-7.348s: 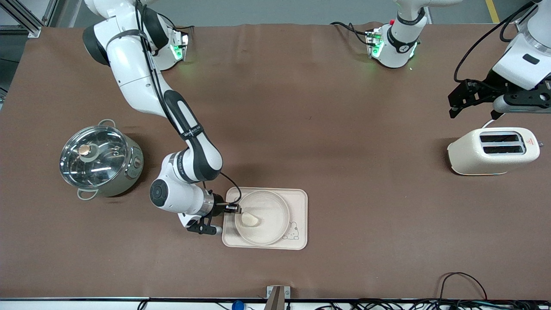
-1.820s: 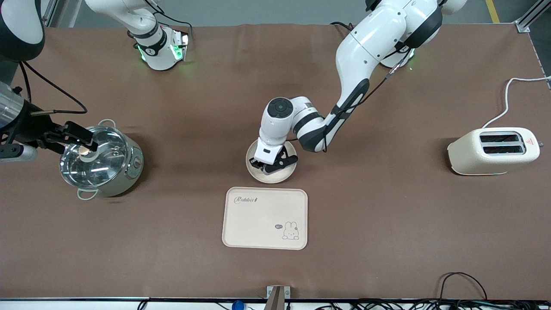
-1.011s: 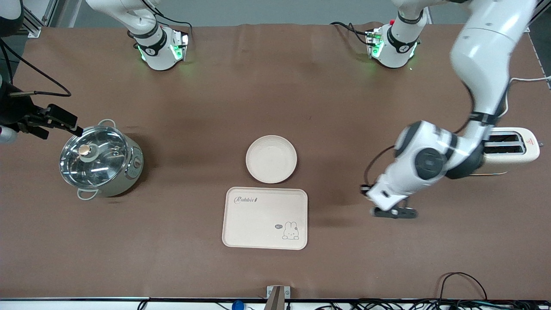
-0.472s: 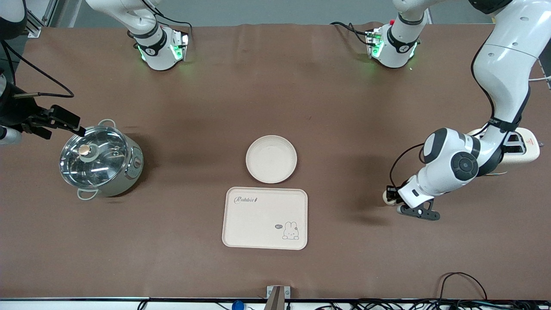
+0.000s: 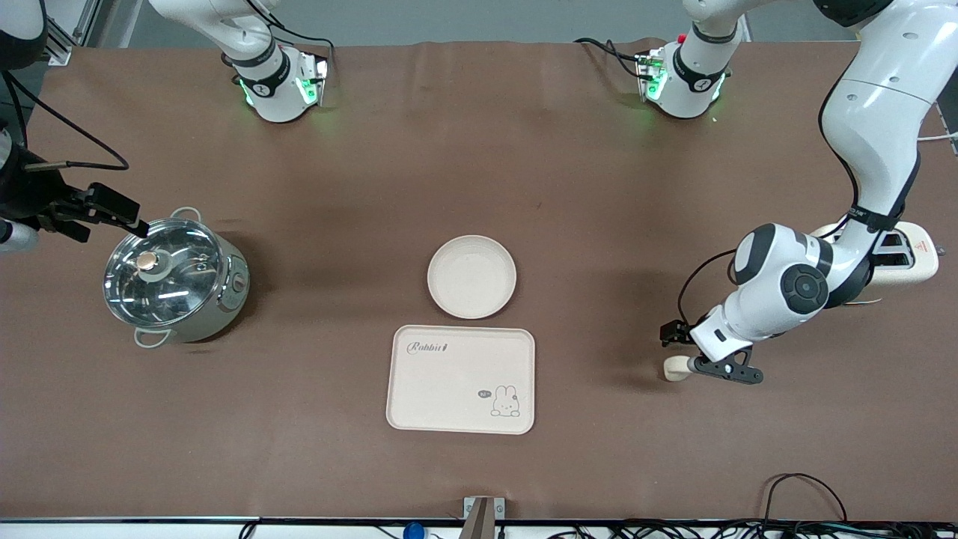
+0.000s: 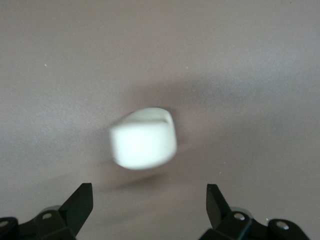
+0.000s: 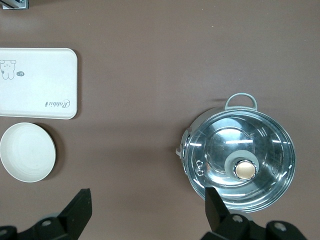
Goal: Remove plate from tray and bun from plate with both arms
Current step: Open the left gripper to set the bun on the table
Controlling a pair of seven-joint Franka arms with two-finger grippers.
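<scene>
The one bun [image 5: 676,367] lies loose on the desk toward the left arm's end, under the wide-open, empty left claw [image 5: 692,350], which should lift straight up to avoid nudging it; one plate [image 5: 471,276] sits just beside one tray [image 5: 461,379], and the right claw [image 5: 93,213], open and empty, waits over the pot [image 5: 176,278].

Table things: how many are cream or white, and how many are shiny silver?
Cream or white: 4: round cream plate, flat cream rabbit tray, small pale dough bun, cream toaster.
Shiny silver: 1: steel pot with glass lid.
Total: 5
</scene>
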